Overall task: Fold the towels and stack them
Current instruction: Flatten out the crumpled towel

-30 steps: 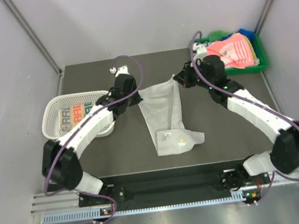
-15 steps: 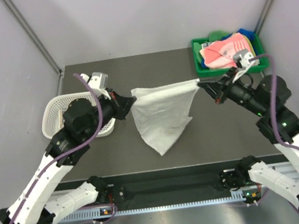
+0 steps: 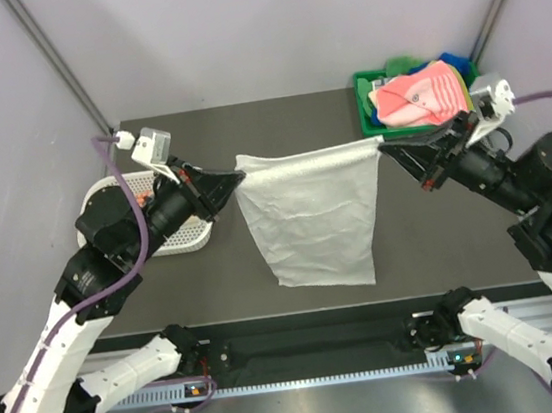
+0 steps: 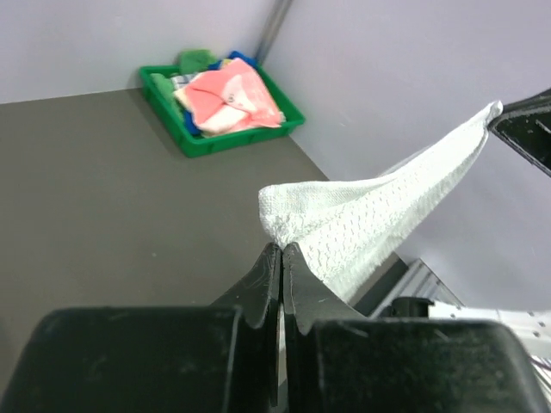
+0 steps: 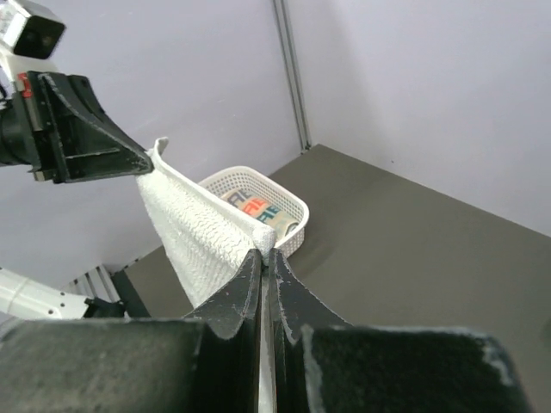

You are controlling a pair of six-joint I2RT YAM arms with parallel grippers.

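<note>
While 1 lettered towel (image 5: 256, 208) lies in the white perforated basket (image 3: 91, 203) at the left, seemingly done, the job looks early. The left gripper (image 3: 236, 178) is pinched tight on 1 top corner of the grey-white towel (image 3: 313, 217), which hangs spread in the air over the table (image 3: 437, 207). The right gripper (image 3: 383, 150) is clamped on the other corner. That towel is unfolded, and a pink towel (image 3: 422, 96) and others wait heaped in the green tray (image 3: 428, 130) at far right.
</note>
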